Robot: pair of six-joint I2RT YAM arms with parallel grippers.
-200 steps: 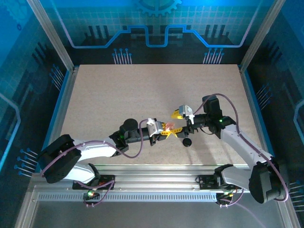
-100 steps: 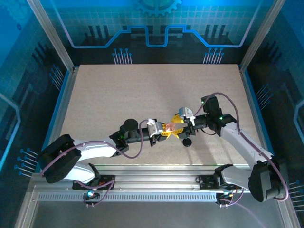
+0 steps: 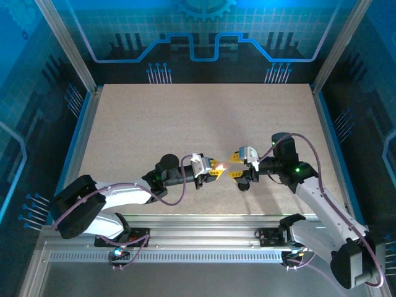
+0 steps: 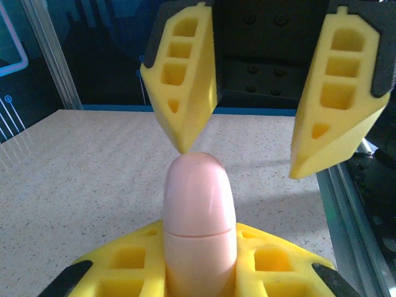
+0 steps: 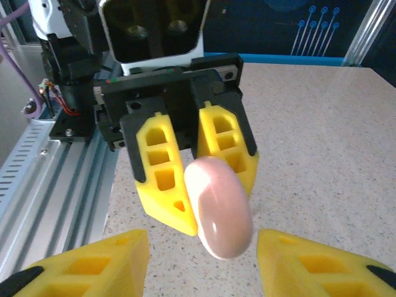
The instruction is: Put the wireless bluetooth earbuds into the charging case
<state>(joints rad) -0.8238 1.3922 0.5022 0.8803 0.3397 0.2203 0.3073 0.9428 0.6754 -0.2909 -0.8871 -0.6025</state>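
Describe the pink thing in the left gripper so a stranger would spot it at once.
Look just above the near middle of the speckled table. The left gripper there is shut on a smooth pink capsule with a fine seam round it. Everything close around it is yellow and blocky or black.

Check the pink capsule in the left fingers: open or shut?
Shut: the pink capsule shows one thin unbroken seam, halves flush, gripped between the left fingers.
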